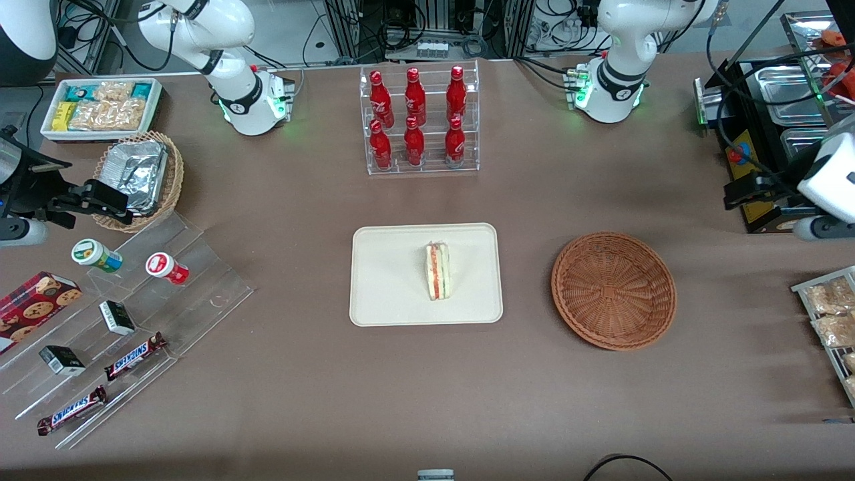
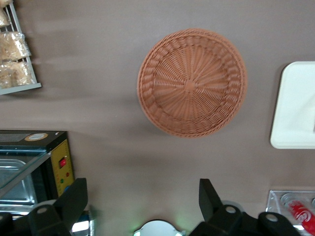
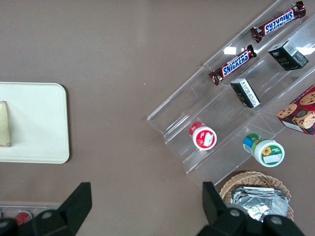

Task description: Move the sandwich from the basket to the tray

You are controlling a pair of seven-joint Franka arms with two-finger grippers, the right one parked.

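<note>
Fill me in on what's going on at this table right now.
The sandwich already lies on the cream-white tray at mid-table, and the reddish-brown wicker basket beside it holds nothing. The left arm's gripper hangs open and holding nothing, high above the table near the working arm's end, looking down on the basket. Nothing is being handled; the transfer looks done.

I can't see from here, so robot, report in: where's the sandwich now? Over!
Gripper open, empty, raised above table beside basket. Sandwich on tray. Nothing in the way.
</note>
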